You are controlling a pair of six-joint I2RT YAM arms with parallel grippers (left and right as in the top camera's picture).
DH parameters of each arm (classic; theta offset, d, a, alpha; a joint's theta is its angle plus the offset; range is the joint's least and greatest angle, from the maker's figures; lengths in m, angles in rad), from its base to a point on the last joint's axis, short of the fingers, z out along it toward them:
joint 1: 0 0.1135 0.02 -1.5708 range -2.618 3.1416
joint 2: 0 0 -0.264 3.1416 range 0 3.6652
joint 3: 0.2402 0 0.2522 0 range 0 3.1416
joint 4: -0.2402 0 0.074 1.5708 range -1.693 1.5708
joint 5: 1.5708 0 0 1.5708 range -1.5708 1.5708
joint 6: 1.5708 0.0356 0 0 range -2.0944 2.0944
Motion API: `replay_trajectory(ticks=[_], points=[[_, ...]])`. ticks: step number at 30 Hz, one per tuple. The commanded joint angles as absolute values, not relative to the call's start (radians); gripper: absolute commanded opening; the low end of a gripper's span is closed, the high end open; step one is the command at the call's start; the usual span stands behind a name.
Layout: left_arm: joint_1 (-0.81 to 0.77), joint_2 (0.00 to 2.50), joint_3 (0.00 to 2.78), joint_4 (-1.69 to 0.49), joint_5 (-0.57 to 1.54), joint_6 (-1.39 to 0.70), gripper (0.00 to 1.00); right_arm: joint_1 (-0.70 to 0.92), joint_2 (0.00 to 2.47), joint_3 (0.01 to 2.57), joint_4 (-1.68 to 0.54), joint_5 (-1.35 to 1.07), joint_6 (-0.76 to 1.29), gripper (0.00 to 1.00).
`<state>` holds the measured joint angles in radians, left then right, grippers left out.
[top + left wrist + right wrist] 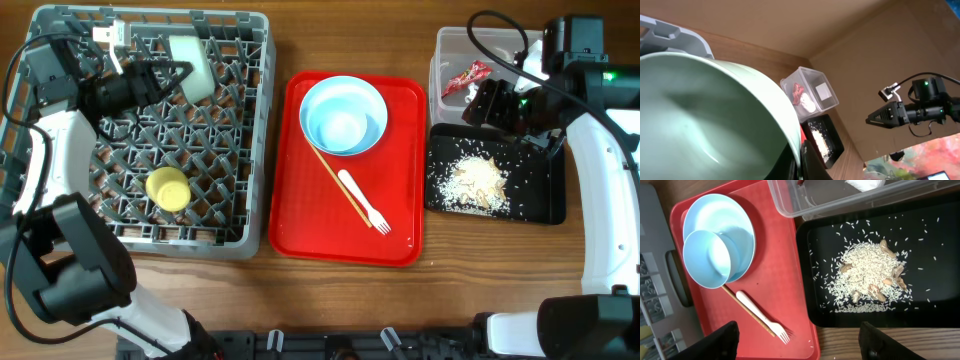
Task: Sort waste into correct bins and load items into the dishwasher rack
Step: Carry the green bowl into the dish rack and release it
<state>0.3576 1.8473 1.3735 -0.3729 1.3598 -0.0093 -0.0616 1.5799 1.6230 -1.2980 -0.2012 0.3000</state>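
From where I stand, the left end effector (176,72) is clamped on the rim of a pale green plastic bowl (194,66). It holds the bowl tipped on its side over the far row of the big square grey plastic dishwasher rack (250,120), prob. so it can go in on edge between the upright pegs rather than lie flat. The bowl's smooth inside fills the left wrist view & looks clean, no scraps. 1 small yellow-green bowl (168,187) sits in the rack, nearer the front.

The right end effector (800,341) hangs w/ fingers spread wide, nothing between them, above where the red rectangular serving tray (780,270) meets the shallow black rectangular tray (812,240). I'd guess it's waiting clear of the left arm's work. Beige rice-like scraps (865,275) lie heaped in the black tray. The crumpled red wrapper (467,78) is in the clear rectangular plastic tub (440,60). Not yet loaded, on the red tray: pale blue bowl (707,260) on the pale blue plate (735,225), thin wooden chopstick (335,181), white plastic fork (362,202).
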Motion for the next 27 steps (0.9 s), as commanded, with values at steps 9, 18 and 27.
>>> replay_trajectory(ticks=[9, 18, 27], points=[[0.367, 1.98, 1.375, -0.212, 1.387, -0.082, 0.04, -0.062, 1.571, 1.623, -1.303, -0.21, 0.263, 0.77], [0.441, 2.084, 1.375, -0.091, 1.386, -0.225, 0.04, -0.062, 1.571, 1.623, -1.303, -0.21, 0.265, 0.77], [0.569, 2.081, 1.375, -0.312, 1.386, -0.225, 1.0, -0.062, 1.571, 1.623, -1.303, -0.21, 0.264, 0.77]])
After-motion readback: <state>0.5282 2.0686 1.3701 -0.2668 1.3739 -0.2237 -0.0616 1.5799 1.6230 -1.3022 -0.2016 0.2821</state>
